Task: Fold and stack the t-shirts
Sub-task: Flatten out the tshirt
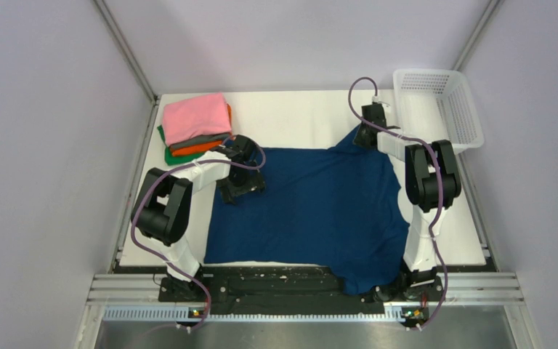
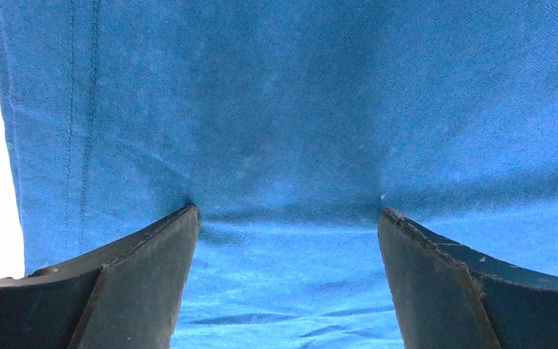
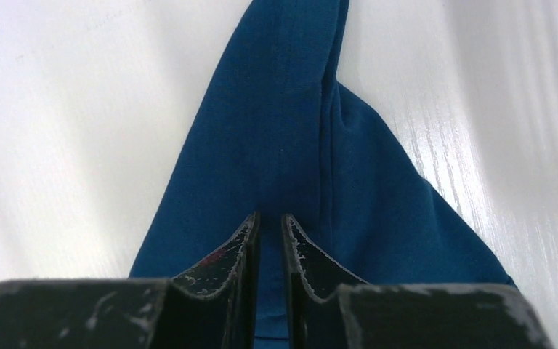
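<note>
Pinching navy t-shirt (image 1: pixel 320 211) far corner: right claw (image 3: pixel 269 217) clamped | left claw (image 2: pixel 287 211) spread wide, tips on cloth

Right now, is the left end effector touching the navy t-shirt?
Touching. In the left wrist view the left end effector presses both fingertips into the navy t-shirt, puckering the cloth.

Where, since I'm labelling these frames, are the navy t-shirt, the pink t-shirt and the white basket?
navy t-shirt (image 1: pixel 312 211): top external view, middle of the spread cloth.
pink t-shirt (image 1: pixel 195 118): top external view, its folded upper face.
white basket (image 1: pixel 469 109): top external view, its right mesh wall.
</note>
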